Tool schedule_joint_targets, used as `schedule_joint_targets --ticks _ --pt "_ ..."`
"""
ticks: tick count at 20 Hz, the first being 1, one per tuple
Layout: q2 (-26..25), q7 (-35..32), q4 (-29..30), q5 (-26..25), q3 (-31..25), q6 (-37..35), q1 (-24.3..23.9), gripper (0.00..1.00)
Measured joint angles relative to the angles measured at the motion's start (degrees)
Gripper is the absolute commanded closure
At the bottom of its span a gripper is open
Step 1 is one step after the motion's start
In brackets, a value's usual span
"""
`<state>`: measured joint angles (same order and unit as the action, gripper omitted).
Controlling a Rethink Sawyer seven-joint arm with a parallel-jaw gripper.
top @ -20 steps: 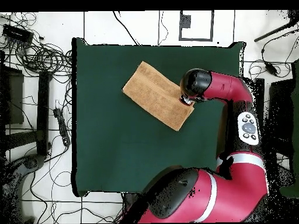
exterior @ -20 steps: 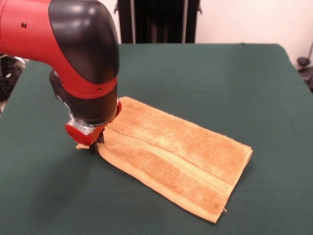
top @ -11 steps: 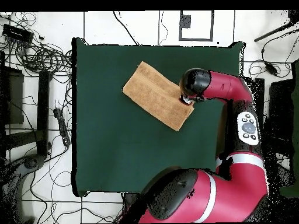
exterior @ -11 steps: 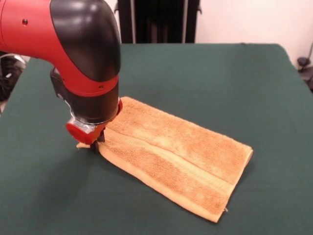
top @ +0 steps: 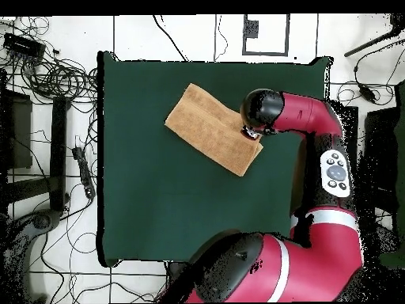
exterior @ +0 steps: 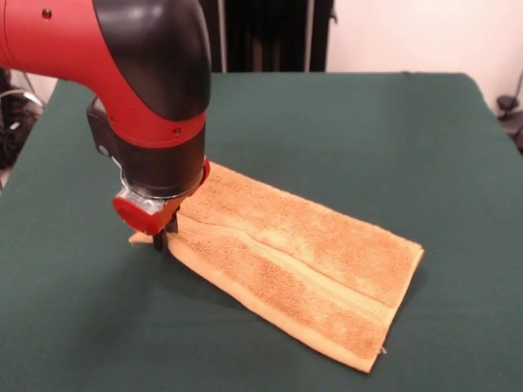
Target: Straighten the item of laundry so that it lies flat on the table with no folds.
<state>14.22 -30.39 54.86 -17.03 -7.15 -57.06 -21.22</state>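
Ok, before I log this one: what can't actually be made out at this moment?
- End effector: in the front view the arm's red and black wrist hides all but its dark tips at the corner of the folded orange-tan terry towel; a grip cannot be confirmed.
- Overhead view: the arm's head covers that same towel corner.
- Towel's underlayer: hidden by the top fold in both views.
- White label: not visible in either view.

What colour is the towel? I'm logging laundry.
Orange-tan towel, clearest in the front view.
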Motion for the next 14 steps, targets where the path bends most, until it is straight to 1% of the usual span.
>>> schedule_joint_targets --ticks 14 --pt "2.21 0.0 0.23 0.13 0.0 0.0 0.67 1.0"
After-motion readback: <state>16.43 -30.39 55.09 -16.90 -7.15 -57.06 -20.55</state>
